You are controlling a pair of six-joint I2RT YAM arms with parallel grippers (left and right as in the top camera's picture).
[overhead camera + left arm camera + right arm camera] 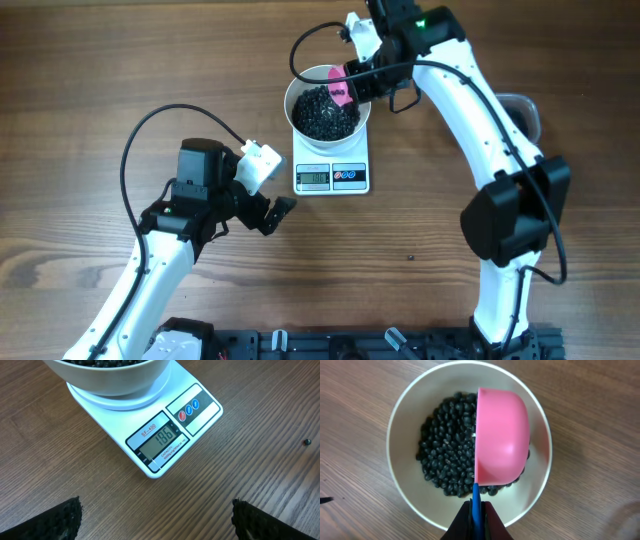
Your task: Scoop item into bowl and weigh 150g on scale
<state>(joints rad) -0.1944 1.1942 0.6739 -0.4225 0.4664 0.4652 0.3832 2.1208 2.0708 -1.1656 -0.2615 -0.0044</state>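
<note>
Nearest you, your left gripper [277,216] hangs above the table, jaws spread wide, holding nothing. Just beyond it sits the scale [331,177], its display [159,436] reading 186, with the bowl [290,100] on top and the black beans [320,112] heaped inside. Farthest out, your right gripper [476,521] is pressed tight on the blue handle [476,500] of the pink scoop [502,435], which is turned on its side over the beans.

The scale [186,382] has a grey screen [161,439] that shows the number 186. Just above the screen, red letters [148,430] say SF-400. Under the number is tiny print starting with CAPACITY; the rest is too small to read.
</note>
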